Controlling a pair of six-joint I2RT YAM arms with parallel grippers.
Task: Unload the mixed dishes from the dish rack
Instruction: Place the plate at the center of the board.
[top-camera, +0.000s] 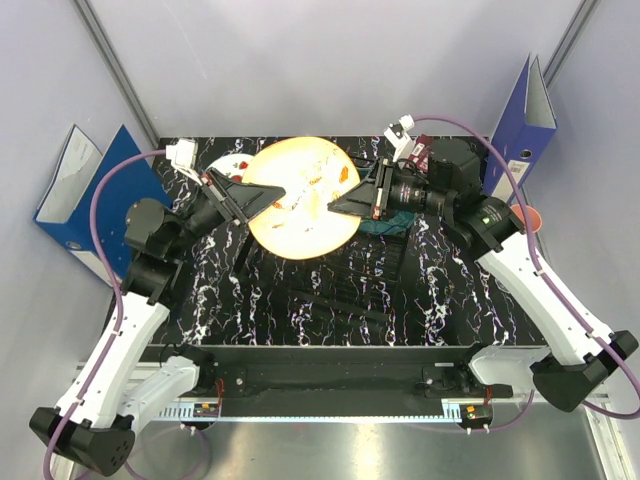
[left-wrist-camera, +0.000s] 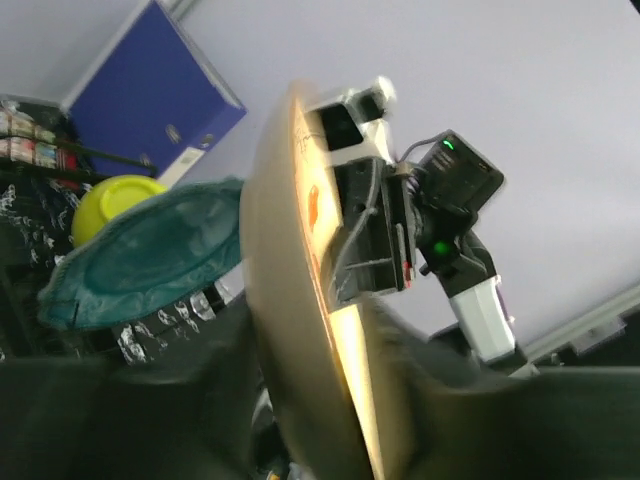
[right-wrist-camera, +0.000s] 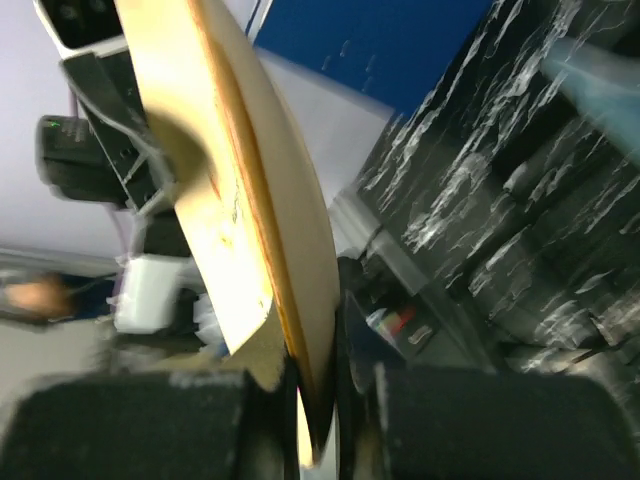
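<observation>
The cream floral plate (top-camera: 300, 215) hangs in the air over the table's back middle, held at its right side. My left gripper (top-camera: 268, 194) is closing on its left rim and my right gripper (top-camera: 342, 204) is shut on its right rim. It stands edge-on between the jaws in the left wrist view (left-wrist-camera: 290, 300) and the right wrist view (right-wrist-camera: 235, 200). The teal scalloped plate (left-wrist-camera: 140, 260) and the yellow-green bowl (left-wrist-camera: 115, 200) are behind it. The white plate with red fruit marks (top-camera: 228, 165) lies at the back left. The black wire dish rack (top-camera: 335, 290) is below. The pink cup (top-camera: 531, 217) is at the right. The clear glass is hidden.
Blue ring binders stand at the left (top-camera: 85, 195) and the back right (top-camera: 525, 115). The black marbled table (top-camera: 450, 310) ends at a metal rail at the near edge. Purple cables loop from both arms.
</observation>
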